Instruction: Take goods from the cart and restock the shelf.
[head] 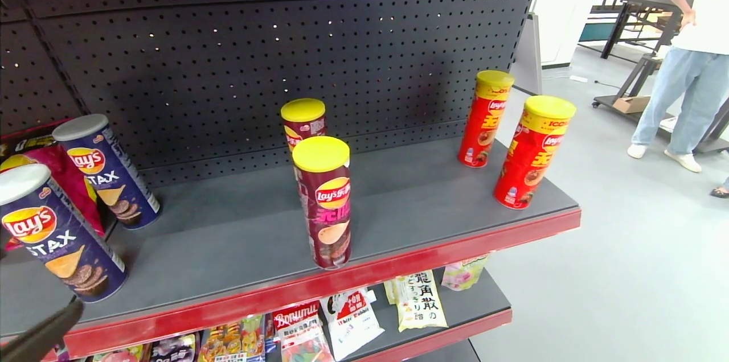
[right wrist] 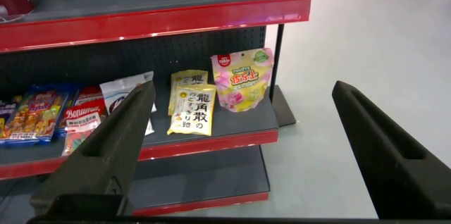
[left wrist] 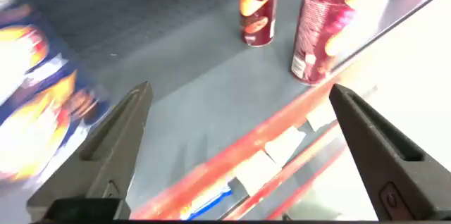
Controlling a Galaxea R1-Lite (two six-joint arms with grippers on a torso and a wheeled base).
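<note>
Shelf board [head: 239,225], grey with a red front lip, spans the head view below a dark pegboard back [head: 285,37]. Its stock stands upright in pairs by kind, one can behind the other, probably so the labels face the aisle. The blue cans [head: 54,231] are at nine o'clock, the maroon cans [head: 326,202] at centre and the red cans [head: 532,151] at two o'clock. The bare board between the groups looks like room for more. The lower shelf [right wrist: 246,122], at six o'clock, shows snack packets [right wrist: 192,111] face-out. The left gripper [left wrist: 239,90] hangs over the front lip near the blue cans, jaws spread wide and empty. The right gripper [right wrist: 243,86] faces the lower shelf, jaws equally wide apart and holding nothing.
</note>
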